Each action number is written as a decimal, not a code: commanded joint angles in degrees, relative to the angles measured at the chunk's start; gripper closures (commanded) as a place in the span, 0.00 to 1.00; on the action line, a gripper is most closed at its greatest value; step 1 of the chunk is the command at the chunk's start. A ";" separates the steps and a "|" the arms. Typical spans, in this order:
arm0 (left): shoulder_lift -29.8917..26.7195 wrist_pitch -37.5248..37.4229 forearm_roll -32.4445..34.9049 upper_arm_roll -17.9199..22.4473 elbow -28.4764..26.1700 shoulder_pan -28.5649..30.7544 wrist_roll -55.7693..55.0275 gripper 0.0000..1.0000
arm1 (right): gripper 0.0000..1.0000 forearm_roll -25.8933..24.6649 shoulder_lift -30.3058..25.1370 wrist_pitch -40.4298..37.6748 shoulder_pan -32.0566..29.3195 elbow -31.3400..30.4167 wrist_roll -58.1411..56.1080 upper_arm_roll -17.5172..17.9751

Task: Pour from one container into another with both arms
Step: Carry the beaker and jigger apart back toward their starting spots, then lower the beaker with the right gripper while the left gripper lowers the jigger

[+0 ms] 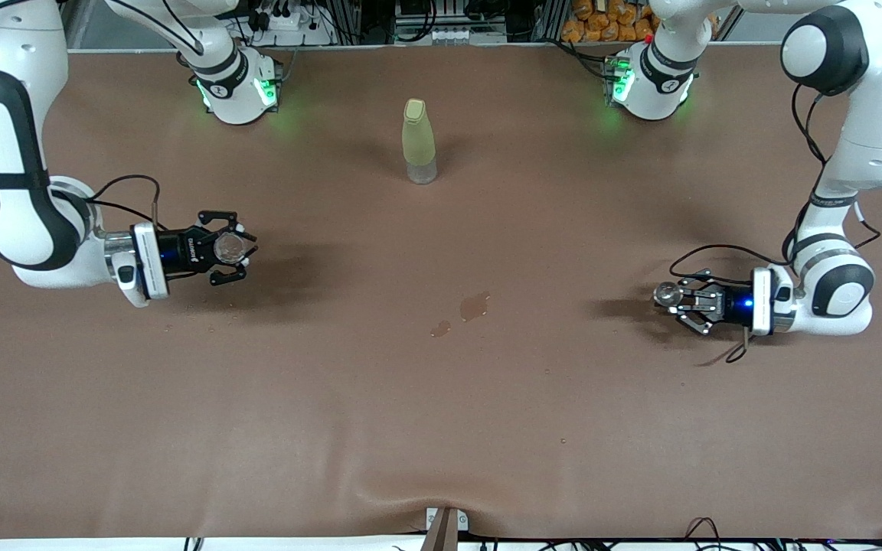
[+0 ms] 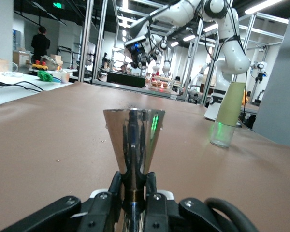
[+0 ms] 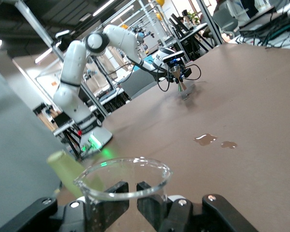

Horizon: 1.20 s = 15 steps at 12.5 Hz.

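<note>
My right gripper [image 1: 239, 248] is shut on the small clear glass cup [image 1: 230, 246], holding it mouth up above the table at the right arm's end. In the right wrist view the cup's rim [image 3: 123, 180] sits just over the gripper [image 3: 132, 192]. At the left arm's end my left gripper [image 1: 676, 300] is shut on the silvery jigger [image 1: 668, 292]. The left wrist view shows the jigger [image 2: 133, 135] upright, its narrow waist pinched by the gripper [image 2: 134, 182]. The two containers are far apart.
A tall yellow-green bottle [image 1: 419, 141] stands mid-table toward the robots' bases. Two small wet patches [image 1: 474, 306] lie on the brown table cover [image 1: 441, 428] between the grippers, nearer the front camera than the bottle.
</note>
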 commanded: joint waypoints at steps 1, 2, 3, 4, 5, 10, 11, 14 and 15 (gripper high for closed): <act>2.67 -2.11 0.45 -0.72 0.85 2.49 4.26 1.00 | 1.00 -1.49 2.92 -1.69 -2.43 0.82 -12.44 -0.71; 3.72 -2.55 0.36 -0.72 1.29 3.19 5.15 1.00 | 1.00 -1.49 4.58 -2.30 -3.04 1.25 -17.01 -1.15; 3.91 -2.64 0.62 -0.72 1.81 3.20 5.33 1.00 | 1.00 -1.49 6.43 -2.57 -3.66 1.61 -21.76 -1.41; 4.52 -3.77 0.62 -0.63 1.73 3.46 5.94 1.00 | 1.00 -1.41 8.18 -2.57 -4.54 1.96 -25.89 -1.50; 5.48 -5.00 0.80 -0.63 1.91 5.12 6.82 1.00 | 1.00 -1.41 10.12 -2.92 -5.33 2.92 -29.85 -1.50; 5.84 -5.01 2.65 -0.28 2.52 5.92 7.44 1.00 | 1.00 -0.79 17.95 -4.24 -8.06 6.35 -44.81 -1.42; 6.80 -5.01 2.47 -0.28 2.52 5.92 7.79 1.00 | 1.00 -0.62 19.26 -4.07 -8.06 6.97 -47.09 -1.50; 6.99 -5.01 2.38 -0.28 2.61 5.84 8.15 1.00 | 1.00 0.61 23.48 -3.80 -8.15 10.04 -51.58 -1.42; 6.90 -5.01 2.56 -0.28 2.61 5.84 8.23 1.00 | 1.00 1.14 24.80 -3.80 -8.15 11.18 -52.47 -1.42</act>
